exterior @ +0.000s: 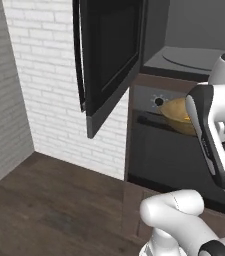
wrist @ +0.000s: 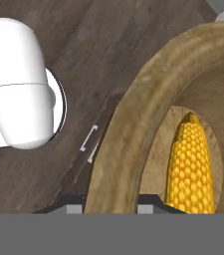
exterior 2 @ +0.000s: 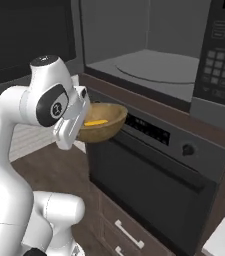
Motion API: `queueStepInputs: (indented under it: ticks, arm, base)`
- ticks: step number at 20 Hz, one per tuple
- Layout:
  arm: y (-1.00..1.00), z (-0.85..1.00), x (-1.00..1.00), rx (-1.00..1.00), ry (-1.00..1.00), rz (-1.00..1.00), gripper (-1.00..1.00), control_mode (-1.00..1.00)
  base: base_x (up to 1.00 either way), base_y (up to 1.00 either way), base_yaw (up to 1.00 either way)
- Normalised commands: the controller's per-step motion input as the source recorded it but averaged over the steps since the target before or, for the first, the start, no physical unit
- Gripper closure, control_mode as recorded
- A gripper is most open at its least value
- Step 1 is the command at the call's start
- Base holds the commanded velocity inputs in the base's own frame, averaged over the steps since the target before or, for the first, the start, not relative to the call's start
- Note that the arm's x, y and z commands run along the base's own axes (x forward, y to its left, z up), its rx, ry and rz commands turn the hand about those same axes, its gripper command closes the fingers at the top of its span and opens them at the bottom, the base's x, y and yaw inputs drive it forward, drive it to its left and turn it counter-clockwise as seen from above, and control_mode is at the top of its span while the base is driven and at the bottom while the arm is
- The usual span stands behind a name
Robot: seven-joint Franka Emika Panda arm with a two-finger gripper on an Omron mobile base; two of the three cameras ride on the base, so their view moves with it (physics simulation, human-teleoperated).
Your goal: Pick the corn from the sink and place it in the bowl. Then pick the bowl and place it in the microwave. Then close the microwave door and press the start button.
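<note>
The corn point(wrist: 190, 167) lies in the bowl point(exterior 2: 101, 122), which hangs in the air in front of the oven point(exterior 2: 154, 180), just below the open microwave point(exterior 2: 149, 67). The step in hand looks like carrying the bowl in; next it must rise and go forward onto the turntable point(exterior 2: 156, 67). The pincer point(wrist: 111, 204) is part closed, clamped across the bowl's rim.

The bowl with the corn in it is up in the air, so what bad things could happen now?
1. The gripper pinches only the rim of the bowl, so the bowl might tip or slip.
2. The corn lies loose inside; a tilt could roll it out onto the floor.
3. The bowl hangs below the microwave opening, in front of the oven; lifted carelessly, it could bump the microwave's front edge.
</note>
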Motion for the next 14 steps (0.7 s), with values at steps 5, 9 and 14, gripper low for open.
queueStepInputs:
  ticks: [5,9,14]
  arm:
    - [0.0,0.0,0.0,0.0,0.0,0.0,1.0,1.0]
    - [0.0,0.0,0.0,0.0,0.0,0.0,1.0,1.0]
    - [0.0,0.0,0.0,0.0,0.0,0.0,1.0,1.0]
  base:
    - [0.06,-0.01,-0.31]
    - [0.0,0.0,-0.11]
    - [0.0,-0.02,0.1]
